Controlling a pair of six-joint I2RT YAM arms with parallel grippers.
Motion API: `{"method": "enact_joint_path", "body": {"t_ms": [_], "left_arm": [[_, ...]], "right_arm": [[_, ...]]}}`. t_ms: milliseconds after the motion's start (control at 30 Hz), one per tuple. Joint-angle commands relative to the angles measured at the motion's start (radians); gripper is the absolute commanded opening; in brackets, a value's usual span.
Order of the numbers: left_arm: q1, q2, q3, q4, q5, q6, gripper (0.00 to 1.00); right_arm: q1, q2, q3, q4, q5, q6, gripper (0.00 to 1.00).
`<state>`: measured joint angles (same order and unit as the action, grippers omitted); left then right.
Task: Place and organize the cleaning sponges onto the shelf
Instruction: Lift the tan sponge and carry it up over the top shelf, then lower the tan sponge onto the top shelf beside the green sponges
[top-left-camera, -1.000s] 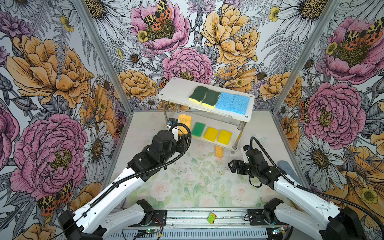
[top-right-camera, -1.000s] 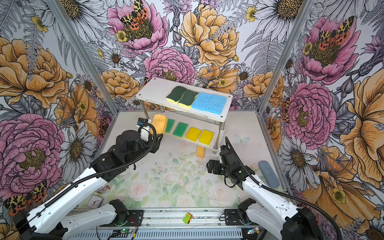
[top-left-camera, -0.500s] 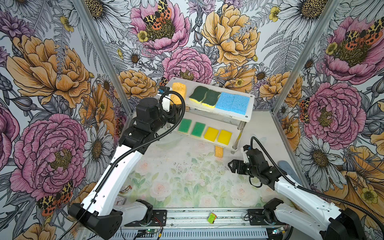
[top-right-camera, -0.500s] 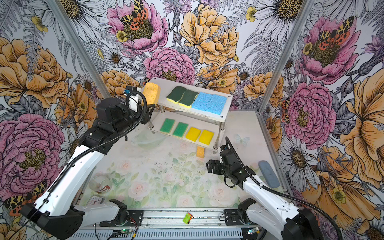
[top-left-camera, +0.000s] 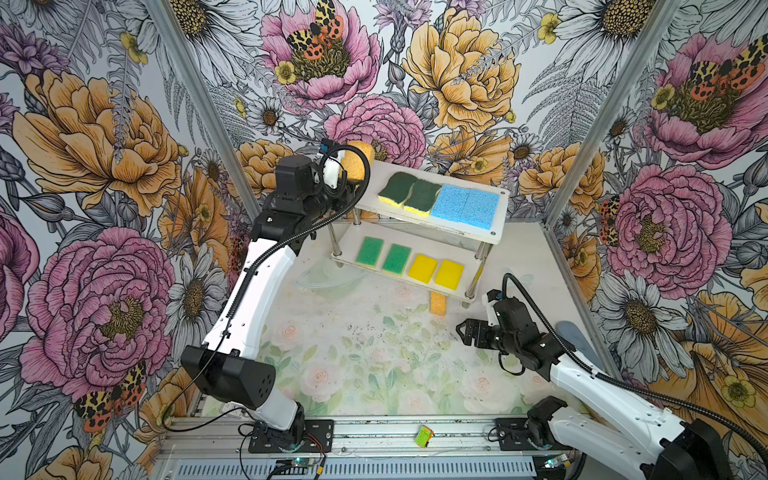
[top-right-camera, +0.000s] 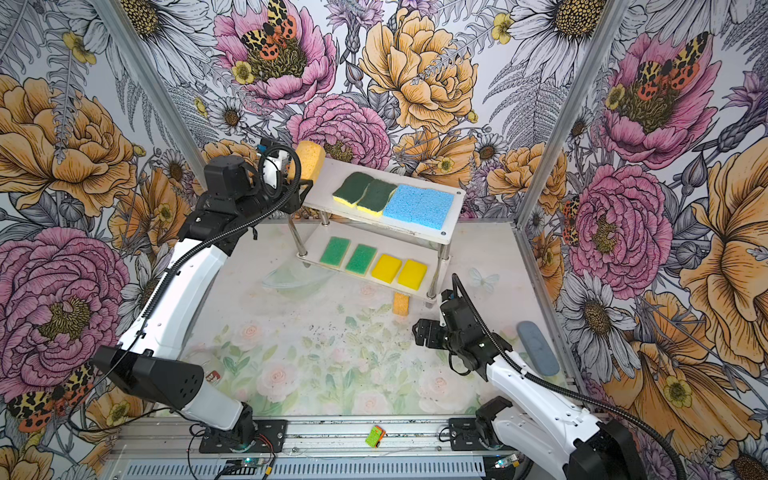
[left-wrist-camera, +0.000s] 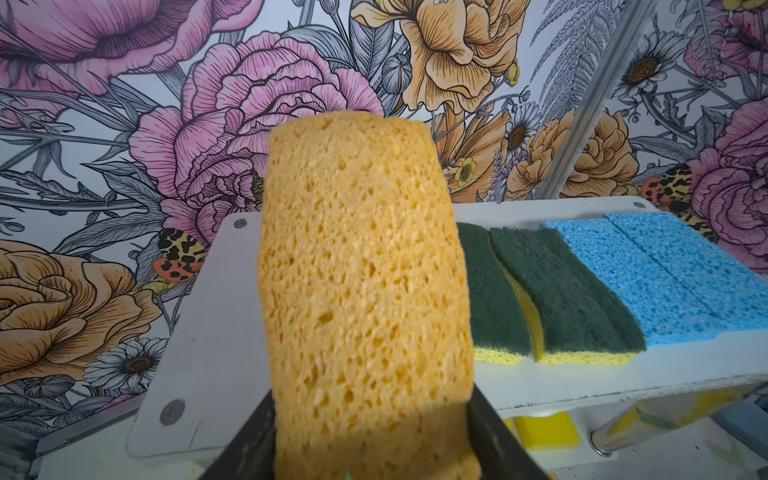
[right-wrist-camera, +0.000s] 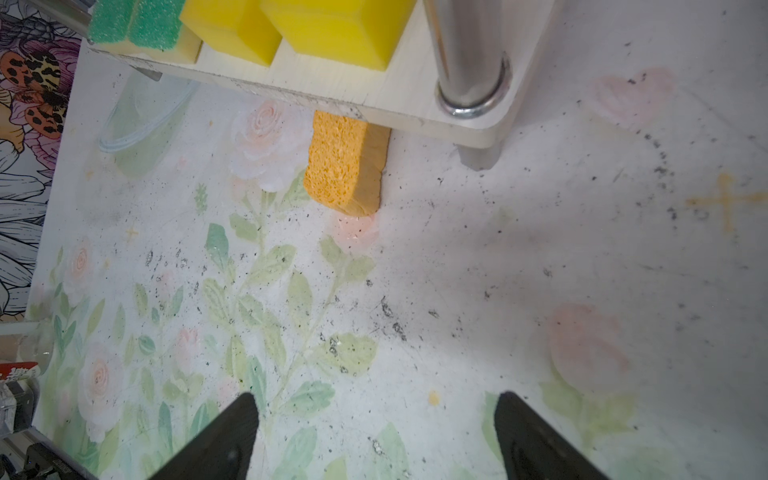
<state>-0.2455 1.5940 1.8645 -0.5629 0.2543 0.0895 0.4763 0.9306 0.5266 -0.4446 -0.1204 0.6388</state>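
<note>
Pinching an orange sponge (left-wrist-camera: 361, 270) upright between the left fingers (left-wrist-camera: 492, 432), holding it at the left end of the top board of the shelf (top-left-camera: 376, 178), beside the dark-green pair (top-left-camera: 409, 193) and blue pair (top-left-camera: 465, 205). Hovering with the right fingers (right-wrist-camera: 232, 436) spread, empty, over the tabletop (top-left-camera: 374, 353), near a second orange sponge (right-wrist-camera: 338, 166) lying partly under the lower board.

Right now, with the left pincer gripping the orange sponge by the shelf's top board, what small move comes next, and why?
Probably ease the left pincer inward and down, laying the orange sponge on the bare end of the top board beside the dark-green sponges. It is gripped upright at that end, not yet resting.
</note>
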Motion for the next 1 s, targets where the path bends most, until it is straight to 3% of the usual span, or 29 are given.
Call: {"method": "enact_joint_path", "body": {"t_ms": [0, 533, 967], "left_arm": [[0.011, 0.049, 0.071, -0.042, 0.071, 0.020, 0.46], [0.005, 0.190, 0.185, -0.129, -0.017, -0.004, 0.45], [-0.025, 0.216, 0.193, -0.132, -0.067, 0.013, 0.57]], "right_arm": [[-0.005, -0.024, 0.006, 0.014, 0.010, 0.014, 0.91], [-0.005, -0.032, -0.003, 0.014, 0.013, 0.019, 0.91], [-0.005, -0.038, -0.004, 0.014, 0.013, 0.021, 0.91]]}}
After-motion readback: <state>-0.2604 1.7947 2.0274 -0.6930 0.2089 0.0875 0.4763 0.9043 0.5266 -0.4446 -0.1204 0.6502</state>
